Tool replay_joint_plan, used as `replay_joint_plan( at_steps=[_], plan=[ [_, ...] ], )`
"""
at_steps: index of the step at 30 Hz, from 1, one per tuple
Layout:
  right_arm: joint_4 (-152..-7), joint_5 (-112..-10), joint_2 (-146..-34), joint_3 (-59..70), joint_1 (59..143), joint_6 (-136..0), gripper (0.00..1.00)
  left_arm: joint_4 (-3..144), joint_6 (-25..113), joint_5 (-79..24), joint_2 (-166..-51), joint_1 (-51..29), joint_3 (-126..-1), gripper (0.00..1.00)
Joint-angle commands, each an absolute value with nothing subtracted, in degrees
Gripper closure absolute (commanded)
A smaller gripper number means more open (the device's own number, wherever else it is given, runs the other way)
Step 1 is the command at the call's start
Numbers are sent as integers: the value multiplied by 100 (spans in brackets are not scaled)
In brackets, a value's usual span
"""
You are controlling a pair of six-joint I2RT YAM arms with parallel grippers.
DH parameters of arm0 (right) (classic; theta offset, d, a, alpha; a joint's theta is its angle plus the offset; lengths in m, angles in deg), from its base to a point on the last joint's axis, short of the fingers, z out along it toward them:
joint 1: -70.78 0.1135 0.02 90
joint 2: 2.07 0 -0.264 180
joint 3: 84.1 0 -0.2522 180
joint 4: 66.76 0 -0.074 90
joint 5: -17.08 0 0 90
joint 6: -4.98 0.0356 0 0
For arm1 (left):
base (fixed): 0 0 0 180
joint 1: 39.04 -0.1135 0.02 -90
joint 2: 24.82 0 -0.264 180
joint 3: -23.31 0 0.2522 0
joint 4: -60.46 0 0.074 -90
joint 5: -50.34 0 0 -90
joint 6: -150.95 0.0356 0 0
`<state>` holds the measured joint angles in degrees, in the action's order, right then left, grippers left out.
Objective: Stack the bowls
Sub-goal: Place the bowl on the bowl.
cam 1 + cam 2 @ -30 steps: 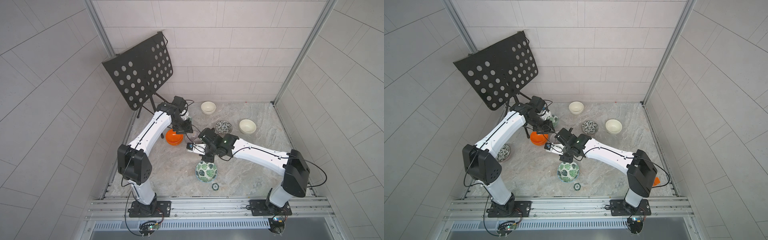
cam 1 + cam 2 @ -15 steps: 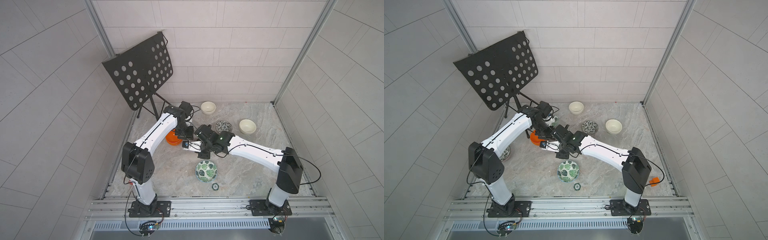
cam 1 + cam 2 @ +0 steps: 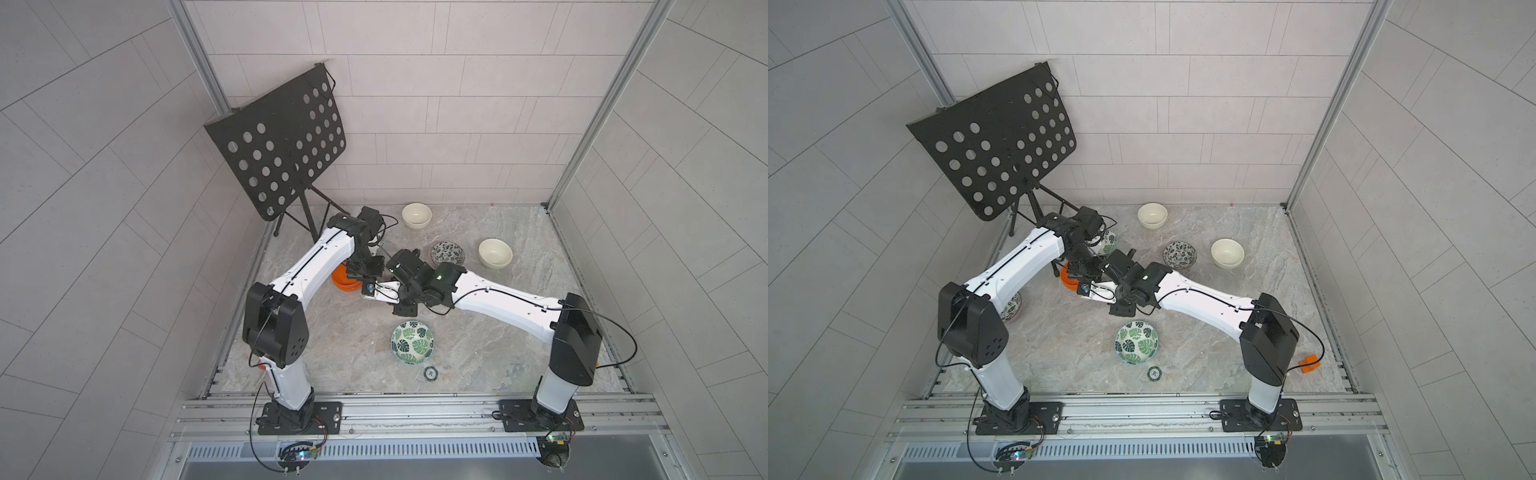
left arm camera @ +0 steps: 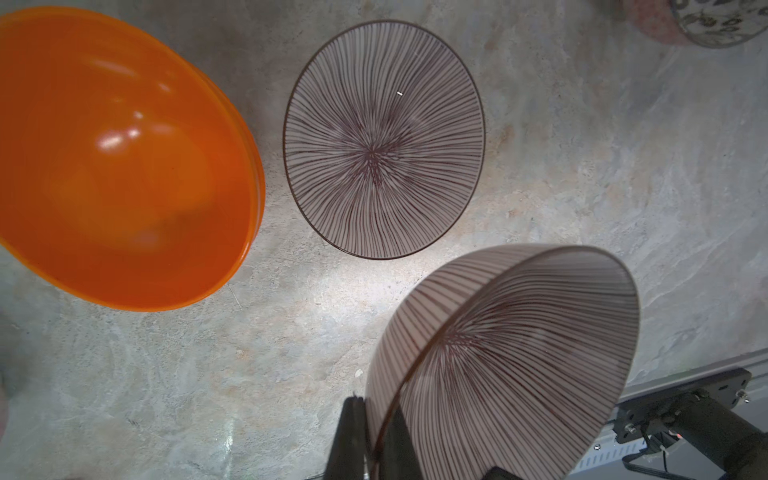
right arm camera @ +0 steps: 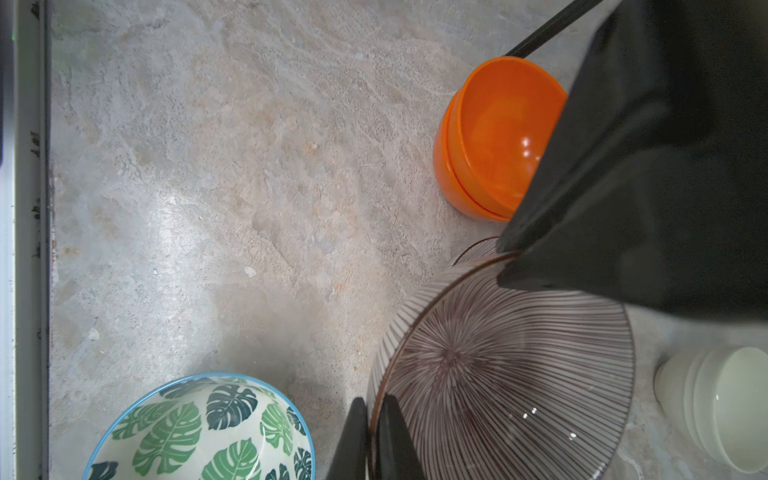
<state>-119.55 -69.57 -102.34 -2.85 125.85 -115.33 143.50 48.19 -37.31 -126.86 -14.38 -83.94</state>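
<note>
Left gripper (image 4: pixel 371 415): jaws narrow, pinching the rim of a purple radial-striped ceramic bowl (image 4: pixel 507 353) that is held tilted above the grey marbled tabletop (image 4: pixel 582 187). The frame cuts off the bowl's lower part. Right gripper (image 5: pixel 372 405): jaws narrow on what looks like the same bowl's rim, and the left gripper's black body hides the far edge. Just beyond the left jaws, a second purple striped bowl (image 4: pixel 382 141) sits flat on the table, mostly hidden in the right wrist view. Beside it is a stack of two plain orange plastic bowls (image 4: pixel 124 158). Near the right jaws is a green leaf-print bowl (image 5: pixel 199 432) with a blue rim, cropped. Farther off are a cream-white bowl (image 5: pixel 723 407) and a blurred black-and-white leaf-print bowl (image 4: pixel 715 20), both cropped. In both top views neither pair of jaws can be made out.
</note>
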Motion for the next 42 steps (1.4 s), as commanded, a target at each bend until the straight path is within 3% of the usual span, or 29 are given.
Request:
replay_joint_plan(
  at_steps=[1,3,6,7,15,19,21,34,39,42],
  plan=[
    [-11280,-7348,-10258,-367,12607,-11518,100,14319,4714,-3456,-12765,-1415,-8322,98],
    [-11113,-7517,-10255,-296,12607,-11468,96,14231,4614,-3493,-12766,-1415,-8307,100],
    [-10775,-8044,-10228,-168,12599,-11317,66,14016,4374,-3582,-12789,-1454,-8304,100],
    [-10673,-8208,-10200,-114,12598,-11272,62,13902,4271,-3583,-12791,-1490,-8296,100],
    [-9678,-9144,-9213,683,12572,-10935,46,13394,3687,-3525,-12992,-1737,-8412,100],
    [-9235,-9164,-8453,1260,12565,-10729,44,13288,3557,-3579,-13201,-1800,-8410,100],
    [-9043,-9162,-8053,1579,12533,-10634,37,13156,3463,-3638,-13267,-1820,-8311,100],
    [-9019,-9049,-7124,2287,12493,-10335,37,12863,3179,-3807,-13641,-1878,-8261,100],
    [-9028,-9020,-7053,2315,12492,-10321,37,12873,3200,-3907,-13662,-1883,-8206,95],
    [-9045,-8998,-7038,2321,12494,-10314,37,12872,3203,-3963,-13645,-1883,-8195,86]
  ],
)
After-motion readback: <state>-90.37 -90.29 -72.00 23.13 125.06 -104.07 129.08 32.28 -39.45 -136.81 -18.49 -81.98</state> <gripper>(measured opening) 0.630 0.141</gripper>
